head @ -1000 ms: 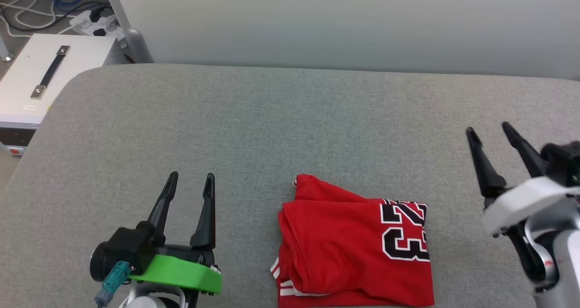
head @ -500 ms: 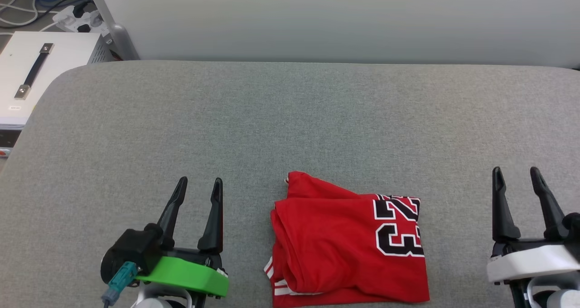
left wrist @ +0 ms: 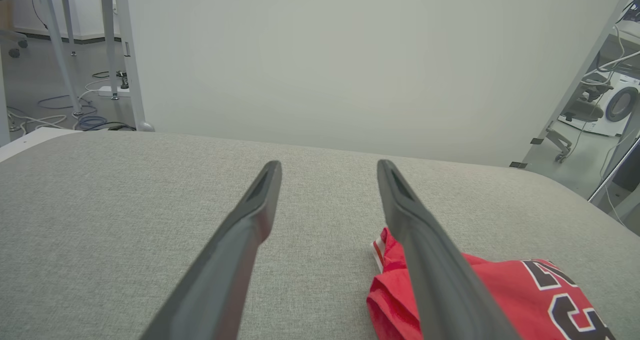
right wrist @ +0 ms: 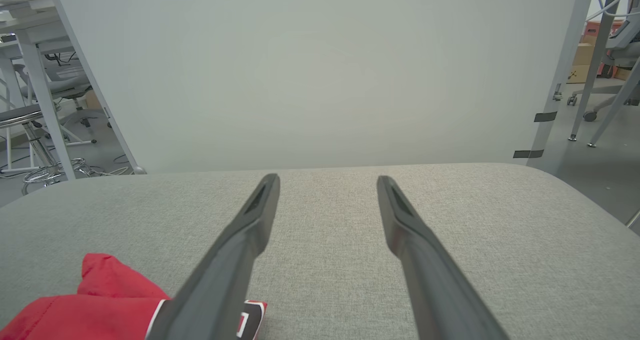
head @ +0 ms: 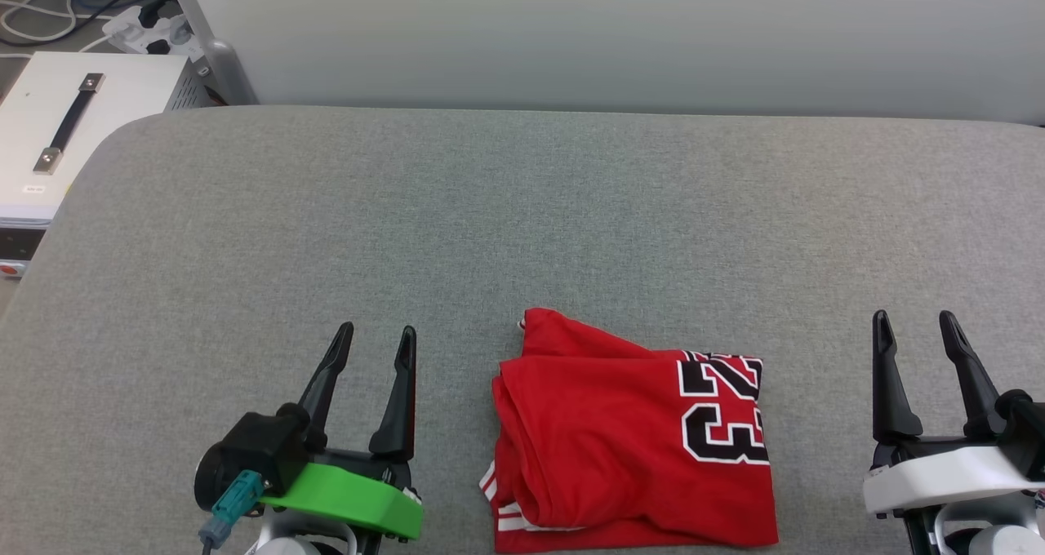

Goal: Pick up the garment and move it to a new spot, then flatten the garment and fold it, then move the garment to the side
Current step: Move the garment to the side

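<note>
Red fabric, one item: the garment [head: 629, 441] lies folded into a rough rectangle on the grey upholstered surface [head: 522, 212]. It sits near the front edge of that surface, between my two grippers. One black-and-white number, 23, shows on its upper face at the end toward my right. White stripes show at the near corner toward my left. One red corner sticks out at the far left of the fold.

Grippers counted: two. My left gripper [head: 377, 332], on a green mount, stands just left of the garment and clear of the cloth. Its two dark fingers are spread and hold nothing. My right gripper [head: 913, 320], on a white mount, stands to the right of the garment, apart from it, with its two fingers likewise spread and empty. Both point toward the pale panel [head: 571, 33] behind the surface.

Off the surface, far left: one white case [head: 49, 155] with one black strap handle, and one white power strip [head: 155, 33] among cables on the floor.
</note>
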`<state>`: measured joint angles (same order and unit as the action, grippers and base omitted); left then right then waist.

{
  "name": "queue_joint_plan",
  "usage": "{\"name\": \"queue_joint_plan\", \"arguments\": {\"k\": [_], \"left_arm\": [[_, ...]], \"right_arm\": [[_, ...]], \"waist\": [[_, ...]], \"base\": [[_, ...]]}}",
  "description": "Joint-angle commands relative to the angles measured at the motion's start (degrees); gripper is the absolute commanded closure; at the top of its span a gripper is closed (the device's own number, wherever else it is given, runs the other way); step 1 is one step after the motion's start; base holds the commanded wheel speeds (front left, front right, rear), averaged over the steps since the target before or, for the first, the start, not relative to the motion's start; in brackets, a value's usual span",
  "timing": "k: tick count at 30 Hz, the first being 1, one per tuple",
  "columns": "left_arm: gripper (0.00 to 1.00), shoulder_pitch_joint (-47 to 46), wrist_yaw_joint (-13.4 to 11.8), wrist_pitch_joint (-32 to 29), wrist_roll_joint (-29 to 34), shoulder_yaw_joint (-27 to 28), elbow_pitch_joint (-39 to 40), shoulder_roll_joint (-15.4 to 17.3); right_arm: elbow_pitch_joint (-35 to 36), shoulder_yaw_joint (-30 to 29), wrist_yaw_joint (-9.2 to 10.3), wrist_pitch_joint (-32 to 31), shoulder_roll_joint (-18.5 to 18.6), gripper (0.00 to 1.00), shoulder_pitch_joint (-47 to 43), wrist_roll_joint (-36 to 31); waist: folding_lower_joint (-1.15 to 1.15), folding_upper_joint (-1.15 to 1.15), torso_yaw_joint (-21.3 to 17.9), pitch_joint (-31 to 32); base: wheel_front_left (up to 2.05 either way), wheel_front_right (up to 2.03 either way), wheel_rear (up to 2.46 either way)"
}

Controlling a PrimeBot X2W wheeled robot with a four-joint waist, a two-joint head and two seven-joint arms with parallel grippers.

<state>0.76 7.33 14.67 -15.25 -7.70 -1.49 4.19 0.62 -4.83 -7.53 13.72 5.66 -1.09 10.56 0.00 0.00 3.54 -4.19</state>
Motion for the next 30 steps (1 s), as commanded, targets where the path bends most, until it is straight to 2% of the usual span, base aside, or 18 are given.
{"name": "queue_joint_plan", "arguments": {"k": [1, 7, 11, 16, 21, 24, 26, 30], "left_arm": [[0.00, -1.1, 0.2, 0.3, 0.2, -0.1, -0.2, 0.2], [0.00, -1.0, 0.2, 0.3, 0.2, 0.0, -0.2, 0.1], [0.00, -1.3, 0.2, 0.3, 0.3, -0.2, -0.1, 0.0], [0.00, -1.5, 0.2, 0.3, 0.6, -0.2, 0.2, -0.1], [0.00, -2.0, 0.2, 0.3, 0.8, -0.8, 0.1, -0.2], [0.00, -2.6, 0.2, 0.3, 0.9, -1.3, 0.0, -0.3], [0.00, -3.1, 0.2, 0.3, 1.0, -1.7, -0.1, -0.3], [0.00, -3.9, 0.2, 0.3, 1.1, -2.0, 0.0, -0.4]], "right_arm": [[-0.2, 0.2, 0.04, 0.3, -0.1, 0.00, 0.5, -0.5], [-0.5, 0.4, 0.04, -0.8, 0.0, 0.00, 0.6, 0.0], [0.4, 2.2, 0.04, -8.1, 0.9, 0.00, 0.8, 2.6], [4.9, 4.9, 0.04, -28.2, 3.3, 0.00, 1.3, 6.4], [9.8, 4.9, 0.04, -51.2, 2.3, 0.00, 1.5, 11.7], [12.0, 3.8, 0.04, -62.6, 2.2, 0.00, 1.9, 11.2], [12.8, 3.1, 0.04, -67.3, 1.5, 0.00, 2.5, 10.3], [12.5, 2.7, 0.04, -72.5, 0.1, 0.00, 3.6, 8.4]], "waist": [[0.00, 0.00, 0.0, 0.0], [0.00, 0.00, 0.0, -0.1], [0.00, 0.00, 0.1, -0.6], [0.00, 0.00, 0.2, -1.4], [0.00, 0.00, 0.7, -2.4], [0.00, 0.00, 1.6, -3.2], [0.00, 0.00, 2.3, -3.7], [0.00, 0.00, 3.6, -4.9]], "base": [[0.00, 0.00, 0.00], [0.00, 0.00, 0.00], [0.00, 0.00, 0.00], [0.00, 0.00, 0.00], [0.00, 0.00, 0.00], [0.00, 0.00, 0.00], [0.00, 0.00, 0.00], [0.00, 0.00, 0.00]]}}
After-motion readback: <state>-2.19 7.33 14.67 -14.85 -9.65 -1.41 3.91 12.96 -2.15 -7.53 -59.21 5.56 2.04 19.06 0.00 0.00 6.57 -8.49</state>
